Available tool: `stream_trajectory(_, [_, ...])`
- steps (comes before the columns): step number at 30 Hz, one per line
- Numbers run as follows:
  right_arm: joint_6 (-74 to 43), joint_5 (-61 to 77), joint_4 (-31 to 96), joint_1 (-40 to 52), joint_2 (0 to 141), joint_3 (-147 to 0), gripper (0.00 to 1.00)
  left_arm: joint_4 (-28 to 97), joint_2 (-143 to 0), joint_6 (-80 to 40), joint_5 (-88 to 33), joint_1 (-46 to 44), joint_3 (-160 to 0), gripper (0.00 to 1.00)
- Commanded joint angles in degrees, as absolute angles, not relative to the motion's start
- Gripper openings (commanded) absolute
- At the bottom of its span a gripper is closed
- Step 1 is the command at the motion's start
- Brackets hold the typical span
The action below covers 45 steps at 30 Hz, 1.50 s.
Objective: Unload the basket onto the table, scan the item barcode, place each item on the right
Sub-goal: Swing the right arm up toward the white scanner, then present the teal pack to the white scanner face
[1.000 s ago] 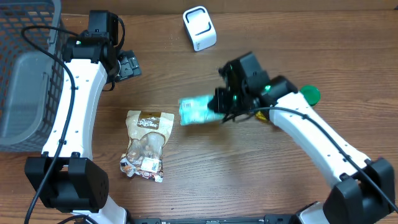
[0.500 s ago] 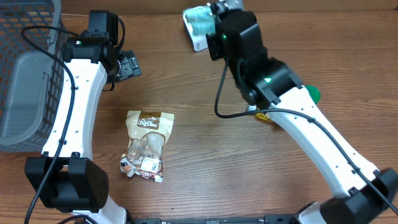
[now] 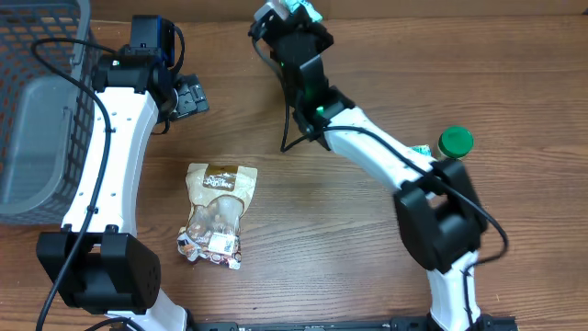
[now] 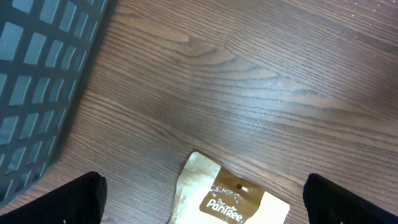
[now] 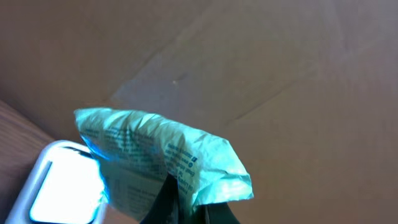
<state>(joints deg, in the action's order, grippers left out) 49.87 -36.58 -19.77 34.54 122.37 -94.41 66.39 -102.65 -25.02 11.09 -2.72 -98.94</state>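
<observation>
packet [image 5: 163, 160] of pale green film is hanging pinched at its lower edge in our right gripper [image 5: 189, 210], whose jaws are pressing tight on it. we are holding it up in the air at the far edge of the table [image 3: 367, 248], and its printed side is facing the wrist camera. the white scanner [image 5: 59, 190] is showing just beside and below the packet's left corner in the right wrist view, and we cannot tell whether the two are touching. from overhead our right arm is covering the scanner, and only a sliver of the packet is peeking out past the gripper. our left gripper [image 3: 189, 97] is hovering with its jaws spread wide and nothing between them, near the grey basket [image 3: 41, 110]. a brown snack bag [image 3: 219, 210] is lying flat on the wood, well apart from the packet. a green cap [image 3: 455, 141] is sitting toward the right side of the table
</observation>
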Motion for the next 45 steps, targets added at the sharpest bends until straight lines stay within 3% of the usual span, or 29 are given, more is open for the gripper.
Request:
stream_trajectory(1, [69.0, -37.9, -27.9, 34.8, 126.7, -95.6, 0.04, 66.4, -101.9, -24.2, 10.9, -2.7, -99.5, 0.99])
stream_trajectory(4, [76.5, -35.7, -35.2, 34.8, 131.5, -95.6, 0.04, 66.4, -101.9, -24.2, 10.9, -2.7, -99.5, 1.0])
stream_trajectory(10, [78.1, -33.1, -41.8, 34.4, 135.9, -95.6, 0.04, 66.4, -101.9, -24.2, 10.9, -2.7, -99.5, 0.99])
stream_trajectory(21, [70.7, -33.0, -41.1, 32.8, 138.3, -95.6, 0.04, 66.4, -101.9, -24.2, 10.9, -2.7, -99.5, 1.0])
stream_trajectory(32, [72.4, -30.7, -46.0, 30.4, 140.4, -95.6, 0.04, 66.4, -101.9, -24.2, 10.9, -2.7, -99.5, 1.0])
stream_trajectory(45, [70.5, -28.6, -38.3, 30.0, 141.1, -95.6, 0.04, 66.4, -101.9, -24.2, 10.9, -2.7, -99.5, 1.0])
